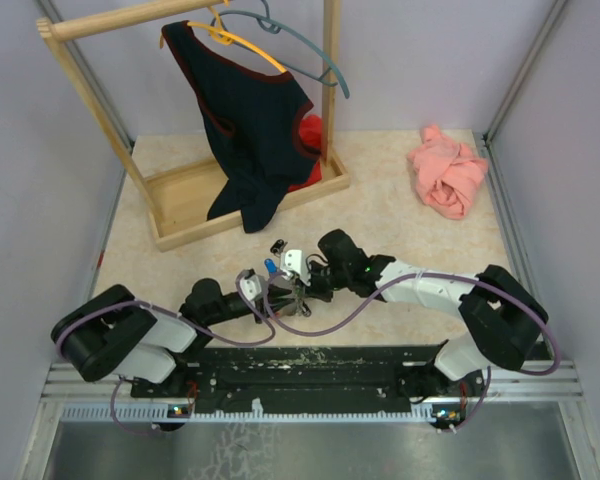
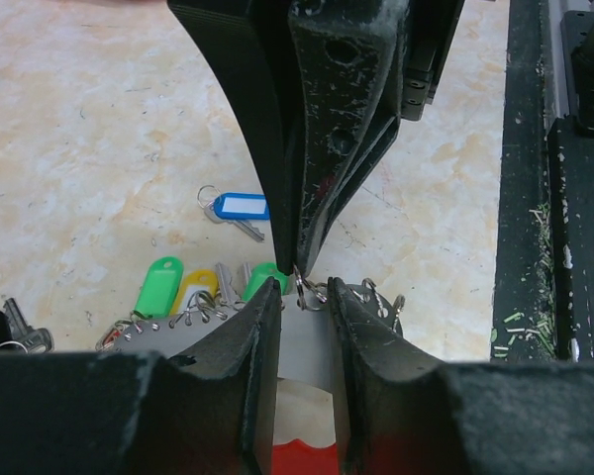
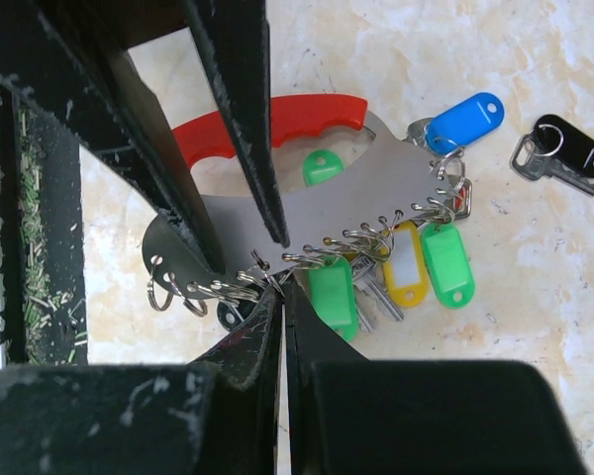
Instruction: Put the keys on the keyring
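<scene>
The keyring is a flat grey plate (image 3: 376, 188) with a red handle (image 3: 277, 119) and a row of small split rings along its edge. Green and yellow tagged keys (image 3: 404, 267) lie on the table under and beside the plate. A blue-tagged key (image 2: 243, 206) and a black-tagged key (image 3: 569, 148) lie loose on the table beside it. My right gripper (image 3: 282, 287) is shut on one small split ring at the plate's edge. My left gripper (image 2: 305, 295) is open, its fingers (image 3: 247, 129) straddling that ring just opposite the right fingertips. In the top view both grippers meet over the keyring (image 1: 298, 302).
A wooden clothes rack (image 1: 180, 200) with a dark garment (image 1: 250, 130) on a hanger stands at the back left. A pink cloth (image 1: 447, 170) lies at the back right. The black mounting rail (image 1: 300, 365) runs along the near edge behind the grippers.
</scene>
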